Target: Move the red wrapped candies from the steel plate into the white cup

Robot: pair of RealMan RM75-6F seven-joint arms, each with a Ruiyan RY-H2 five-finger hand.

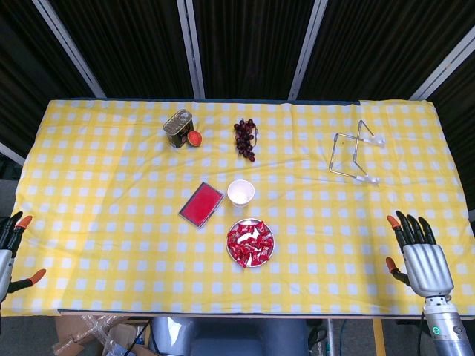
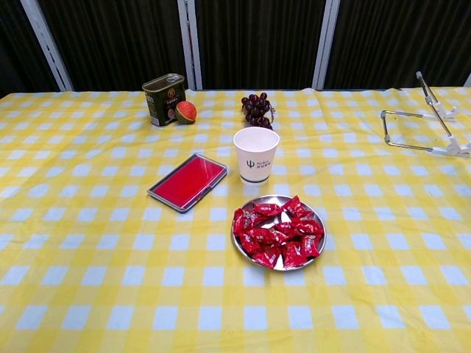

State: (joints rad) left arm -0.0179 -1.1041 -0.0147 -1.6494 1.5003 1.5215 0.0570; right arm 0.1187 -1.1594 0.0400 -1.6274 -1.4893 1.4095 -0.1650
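One yellow-checked tablecloth covers the table before dark curtains.

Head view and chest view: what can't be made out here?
- Left robot hand: cut off by the head view's left edge; absent from chest view.
- White cup: logo text too small.
- Red wrapped candies: piled, count unclear.
- Green tin: label unreadable in either view.

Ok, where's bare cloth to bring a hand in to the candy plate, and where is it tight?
Bare cloth runs from the right hand to the steel plate, and from the left hand likewise. The near edge below the plate is free too. Tight spots: the white cup just behind the plate and the red case on its far left.
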